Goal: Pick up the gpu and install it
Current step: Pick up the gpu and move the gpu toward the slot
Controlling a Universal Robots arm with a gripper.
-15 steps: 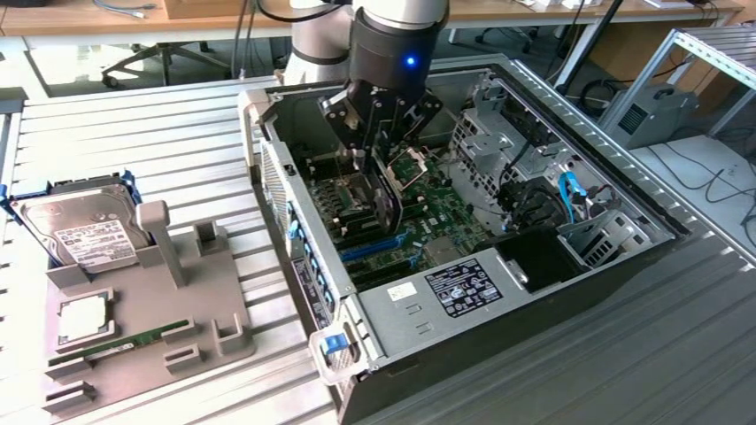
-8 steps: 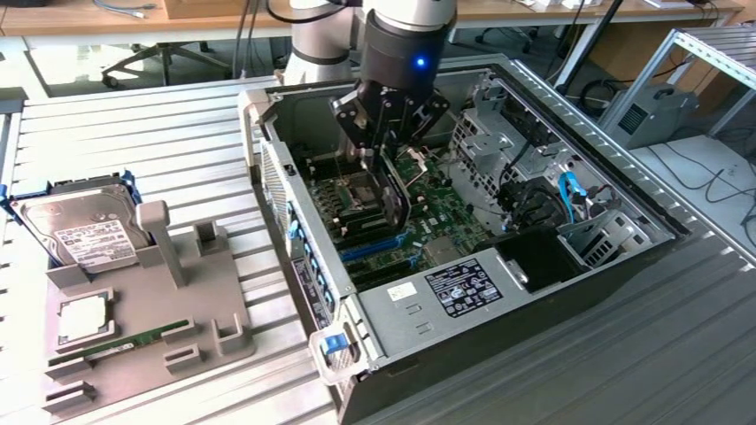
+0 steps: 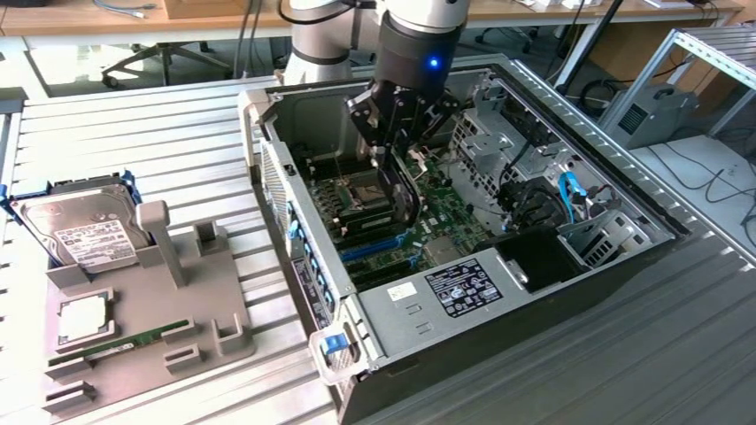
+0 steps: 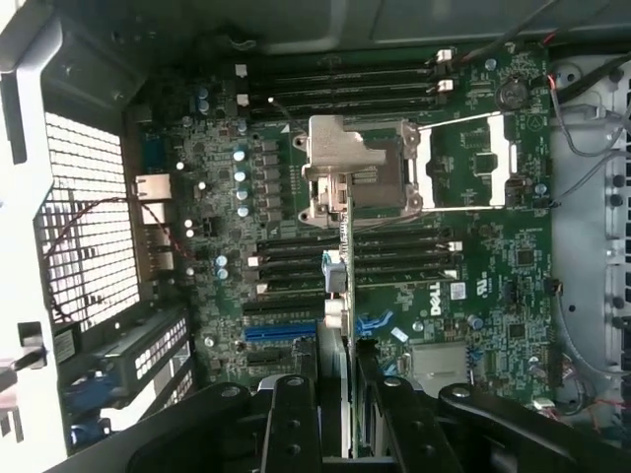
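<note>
Hanging inside the open black-and-silver computer case (image 3: pixel 269 133), in the upper centre of the exterior view, the black two-fingered gripper (image 3: pixel 399 146) pinches the gpu (image 3: pixel 408 195), a long, thin, dark expansion card. Its fingers (image 4: pixel 291 424) press on the card's two flat faces, one on each side.

From the fingers one long edge of the card points down towards the green motherboard (image 4: pixel 493 296), while its long axis appears to run roughly flat over the board rather than along the gripper's own line. In the wrist view the gpu (image 4: pixel 350 325) is seen edge-on as one narrow strip leading away from the gripper (image 4: pixel 347 414) as far as the silver processor socket frame (image 4: pixel 345 168).

That strip crosses the direction of the long black slots and of the short blue slot (image 4: pixel 281 332) nearby; it does not lie along them. The card looks to be above the board, not seated, though how far apart they are cannot be told.

At the exterior view's left, well apart from the case, a grey holder tray (image 3: pixel 177 301) carries a silver hard drive with a white label (image 3: pixel 83 232).
</note>
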